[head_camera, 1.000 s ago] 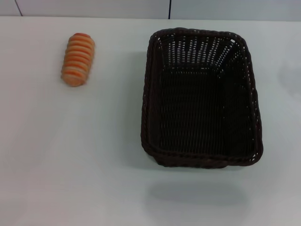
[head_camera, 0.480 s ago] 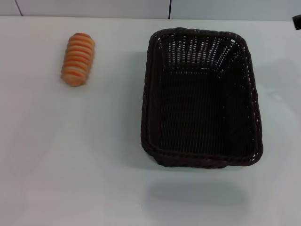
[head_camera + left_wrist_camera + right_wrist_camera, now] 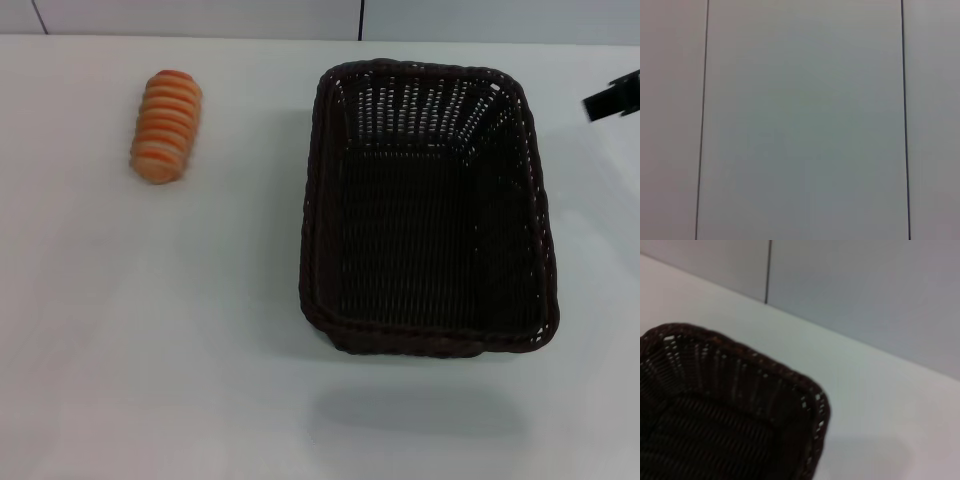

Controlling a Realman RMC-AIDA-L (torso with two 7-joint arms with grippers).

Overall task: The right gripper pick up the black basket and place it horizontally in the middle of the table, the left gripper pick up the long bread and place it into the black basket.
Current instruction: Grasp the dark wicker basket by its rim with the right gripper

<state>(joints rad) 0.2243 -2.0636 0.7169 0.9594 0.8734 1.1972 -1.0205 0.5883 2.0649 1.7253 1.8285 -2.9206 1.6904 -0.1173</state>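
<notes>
Head view shows the black basket (image 3: 428, 207) standing upright on the table (image 3: 180, 330), right of centre with its long side running front to back, nothing inside it. The long bread (image 3: 166, 126) lies near the far left corner, well apart from it. The right gripper (image 3: 613, 97) enters at the right edge, beside the basket's far corner; whether its fingers are parted cannot be told. The left gripper is out of sight.

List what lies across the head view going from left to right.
long bread → black basket → right gripper, just entering at the right edge.
</notes>
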